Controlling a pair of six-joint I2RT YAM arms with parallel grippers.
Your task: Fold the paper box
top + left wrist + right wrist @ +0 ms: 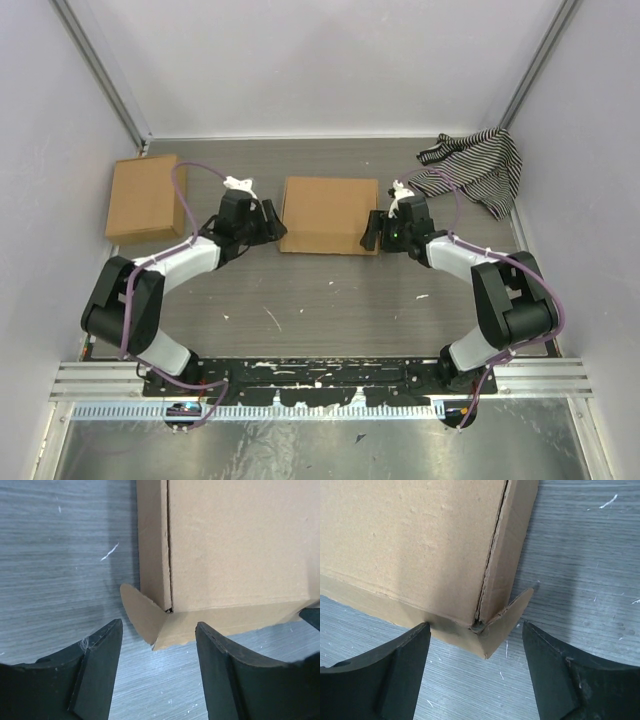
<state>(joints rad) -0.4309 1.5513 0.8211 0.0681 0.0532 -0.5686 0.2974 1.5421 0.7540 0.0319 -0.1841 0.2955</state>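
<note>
Wrist views crop our closed paper box (322,215), corner tabs (142,612) poking out; left gripper (272,228), right gripper (372,232) gape empty at nine, three o'clock.

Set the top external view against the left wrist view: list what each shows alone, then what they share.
Only top external: a squarer cardboard box at the far left, a striped cloth at the far right, and the full outline of the paper box between them. Only left wrist: a rounded tab sticking out at the paper box's near corner, and the dark seam running along its top panel. Both: the paper box on the grey table, with the left gripper open at that corner.
</note>
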